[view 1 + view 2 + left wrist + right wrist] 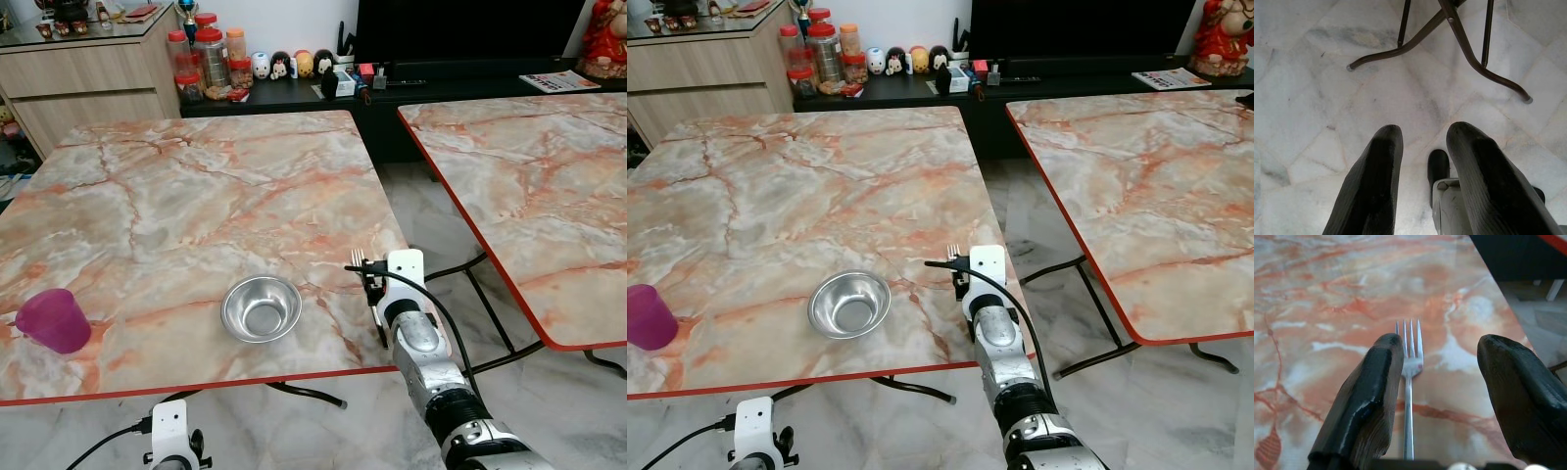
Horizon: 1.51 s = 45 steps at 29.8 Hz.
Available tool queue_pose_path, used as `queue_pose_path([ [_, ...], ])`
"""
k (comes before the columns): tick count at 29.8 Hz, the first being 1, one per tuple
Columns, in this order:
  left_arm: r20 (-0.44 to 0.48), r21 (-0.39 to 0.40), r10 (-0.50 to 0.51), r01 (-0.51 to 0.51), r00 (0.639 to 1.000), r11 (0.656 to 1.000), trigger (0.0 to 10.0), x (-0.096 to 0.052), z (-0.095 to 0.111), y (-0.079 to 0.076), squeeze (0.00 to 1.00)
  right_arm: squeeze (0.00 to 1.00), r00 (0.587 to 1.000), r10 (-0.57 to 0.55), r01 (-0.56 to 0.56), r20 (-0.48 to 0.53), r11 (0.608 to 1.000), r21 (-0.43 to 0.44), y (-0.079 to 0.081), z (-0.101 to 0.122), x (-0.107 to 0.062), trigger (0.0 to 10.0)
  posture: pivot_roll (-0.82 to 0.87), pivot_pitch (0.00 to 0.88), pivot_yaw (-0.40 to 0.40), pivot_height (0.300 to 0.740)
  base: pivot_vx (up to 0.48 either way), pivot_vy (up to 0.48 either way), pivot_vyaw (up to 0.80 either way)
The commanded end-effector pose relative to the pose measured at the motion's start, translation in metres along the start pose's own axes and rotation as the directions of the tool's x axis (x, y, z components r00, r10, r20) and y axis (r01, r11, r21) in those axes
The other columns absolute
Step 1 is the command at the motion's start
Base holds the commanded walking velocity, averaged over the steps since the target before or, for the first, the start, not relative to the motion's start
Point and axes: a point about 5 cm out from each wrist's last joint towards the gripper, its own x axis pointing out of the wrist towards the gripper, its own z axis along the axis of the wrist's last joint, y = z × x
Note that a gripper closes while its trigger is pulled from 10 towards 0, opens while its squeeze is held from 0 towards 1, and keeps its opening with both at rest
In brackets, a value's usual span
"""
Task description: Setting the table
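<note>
A shallow round stainless-steel bowl (262, 308) sits upright and empty at lower centre of the head view, near the table's front edge. A translucent magenta plastic cup (53, 320) lies on its side at lower left, well apart from it. A slim silver metal fork (1409, 377) lies flat just right of the bowl, tines pointing toward the top of the frame.
</note>
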Motion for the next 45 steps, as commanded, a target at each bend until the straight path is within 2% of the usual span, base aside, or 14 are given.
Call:
queue_pose_path([
  [1,-0.004,-0.006,0.006,-0.006,1.0,1.0,10.0,0.0,0.0,0.0,0.0,0.0,1.0,0.001,-0.001,-0.019,1.0,-0.007,0.001,0.002,0.002,10.0,-0.02,0.0,0.013,0.74,0.0,0.0,0.0],
  [3,-0.004,-0.006,0.006,-0.006,1.0,1.0,10.0,0.0,0.0,0.0,0.0,0.0,1.0,0.001,-0.001,-0.024,1.0,-0.008,0.001,0.002,0.003,10.0,-0.02,0.0,0.013,0.74,0.0,0.0,0.0],
  [6,-0.004,-0.004,0.002,-0.002,1.0,1.0,10.0,0.0,0.0,0.0,0.0,0.0,0.996,0.033,-0.033,-0.086,0.999,-0.001,0.007,-0.006,0.003,10.0,-0.02,0.0,0.015,0.74,0.0,0.0,0.0],
  [12,-0.004,-0.007,0.005,-0.005,1.0,1.0,10.0,0.0,0.0,0.0,0.0,0.0,0.993,0.069,-0.069,-0.098,0.998,0.005,0.016,-0.006,0.003,10.0,-0.02,0.0,0.013,0.74,0.0,0.0,0.0],
  [22,-0.006,-0.006,0.005,-0.005,1.0,1.0,10.0,0.0,-0.001,0.0,0.0,0.0,0.992,0.058,-0.058,-0.109,0.998,0.0,0.015,-0.003,0.006,10.0,-0.01,0.0,0.01,0.74,0.0,0.0,0.0],
  [29,-0.013,0.007,-0.001,0.001,1.0,1.0,10.0,-0.001,-0.004,0.0,0.0,0.0,0.994,0.044,-0.041,-0.102,0.999,0.035,0.015,0.004,0.009,10.0,-0.02,0.0,0.013,0.74,0.0,0.0,0.0],
  [32,-0.016,0.01,-0.002,0.002,1.0,1.0,10.0,-0.001,-0.005,0.0,0.0,0.0,0.993,0.033,-0.021,-0.116,0.994,0.107,0.014,0.005,0.011,10.0,-0.02,0.0,0.011,0.74,0.0,0.0,0.0],
  [45,-0.024,0.011,-0.007,0.007,1.0,1.0,10.0,-0.001,-0.006,-0.001,0.0,0.0,0.975,0.052,-0.04,-0.214,0.997,0.061,0.016,-0.004,0.011,10.0,-0.02,0.0,0.003,0.74,0.0,0.0,0.0],
])
